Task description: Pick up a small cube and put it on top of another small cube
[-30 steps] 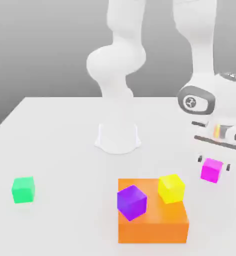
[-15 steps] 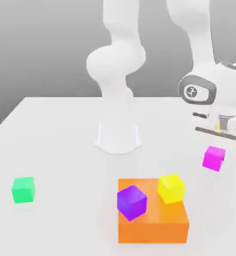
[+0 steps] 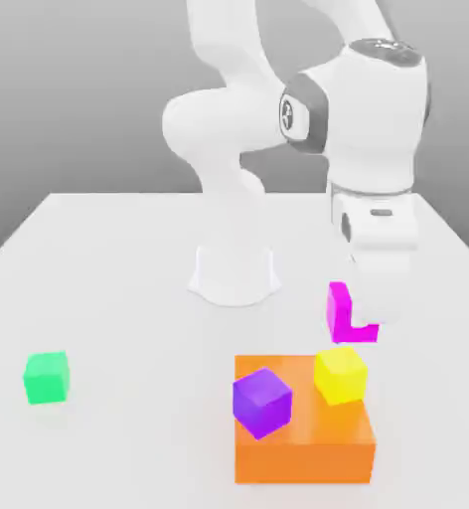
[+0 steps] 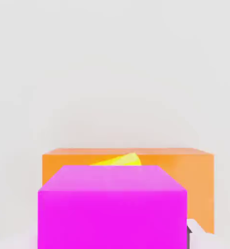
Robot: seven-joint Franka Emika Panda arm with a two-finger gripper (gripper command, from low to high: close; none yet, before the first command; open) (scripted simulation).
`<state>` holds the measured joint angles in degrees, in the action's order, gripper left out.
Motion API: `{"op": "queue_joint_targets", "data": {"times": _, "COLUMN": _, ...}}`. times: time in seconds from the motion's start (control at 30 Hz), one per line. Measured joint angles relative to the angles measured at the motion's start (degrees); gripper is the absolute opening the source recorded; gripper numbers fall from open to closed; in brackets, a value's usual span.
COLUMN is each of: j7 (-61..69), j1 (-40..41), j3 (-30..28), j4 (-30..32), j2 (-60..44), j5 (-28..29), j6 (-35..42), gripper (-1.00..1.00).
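We judged the task to be about half done at this moment. The pick-up part was finished: the gripper [image 3: 363,320] was pinching the small magenta-pink cube [image 3: 341,312] between its pressed-in fingers, and the cube hung in the air, clear of the white table [image 3: 109,288]. In the exterior view, we saw the cube partly covered by one finger, so only an L-shaped piece of it was showing. It hung just above the small yellow cube [image 3: 340,374] and looked shifted a little toward the far side of it, without touching it as far as we could tell.

The yellow cube rested on the large orange block [image 3: 304,430], near the corner at the exterior view's right, with the darker purple cube [image 3: 261,402] beside it on the same block. The green cube [image 3: 46,377] lay well apart on the table, at the exterior view's left.

In the hand view, the magenta-pink cube [image 4: 113,208] was very near the camera, and behind it we saw a bit of the yellow cube [image 4: 121,160] and the orange block [image 4: 197,180].

What was left, in our judgement, was the placing: to bring the held cube exactly over the yellow one, to lower it until it sits flat on top, and then to let it go and lift the hand away. The purple cube stood near, so the descent should be straight.
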<state>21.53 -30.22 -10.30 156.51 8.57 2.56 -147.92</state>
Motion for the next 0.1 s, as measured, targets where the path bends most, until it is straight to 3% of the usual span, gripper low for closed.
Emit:
{"op": "queue_joint_targets", "data": {"times": 0.03, "j7": 0.14, "j1": 0.0, "j3": -0.06, "j4": 0.31, "j2": -1.4, "j5": -0.21, "j6": -1.7, "gripper": 1.0}}
{"op": "queue_joint_targets", "data": {"times": 0.1, "j7": 0.14, "j1": 0.0, "j3": -0.06, "j4": 0.31, "j2": -1.4, "j5": -0.21, "j6": -1.7, "gripper": 1.0}}
